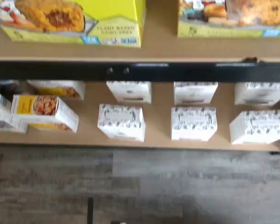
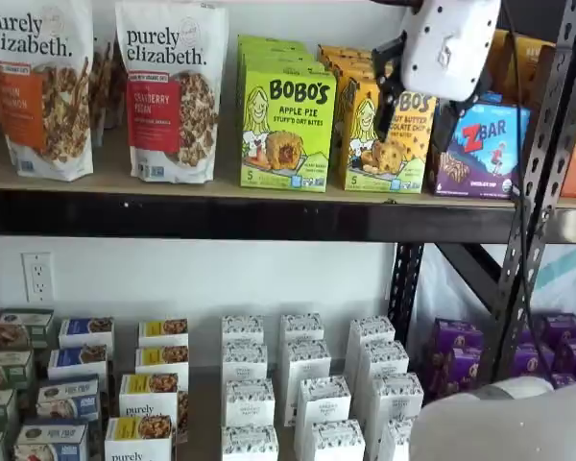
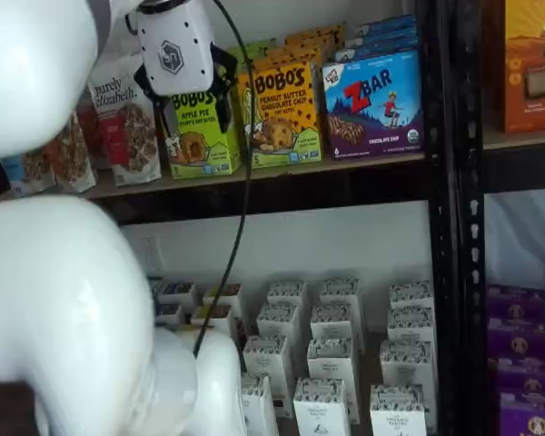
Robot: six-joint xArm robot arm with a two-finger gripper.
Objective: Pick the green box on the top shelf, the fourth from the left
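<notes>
The green box (image 2: 286, 125) stands upright on the top shelf (image 2: 221, 216), marked Bobo's Apple Pie, with more green cartons behind it. It also shows in a shelf view (image 3: 200, 136) and in the wrist view (image 1: 79, 21). My gripper (image 3: 189, 104) hangs in front of the shelf at the box's height, with its white body above. Its two black fingers are spread, and the box's label shows in the gap. In a shelf view the gripper (image 2: 418, 115) lies in front of the yellow-orange Bobo's carton (image 2: 389, 144), right of the green box. It holds nothing.
Purely Elizabeth granola bags (image 2: 173, 91) stand left of the green box. A blue ZBar box (image 2: 480, 149) stands to the right. A black upright post (image 2: 538, 173) rises at the right. Small white cartons (image 2: 302, 360) fill the lower shelf, and the arm's white links (image 3: 64, 309) fill the foreground.
</notes>
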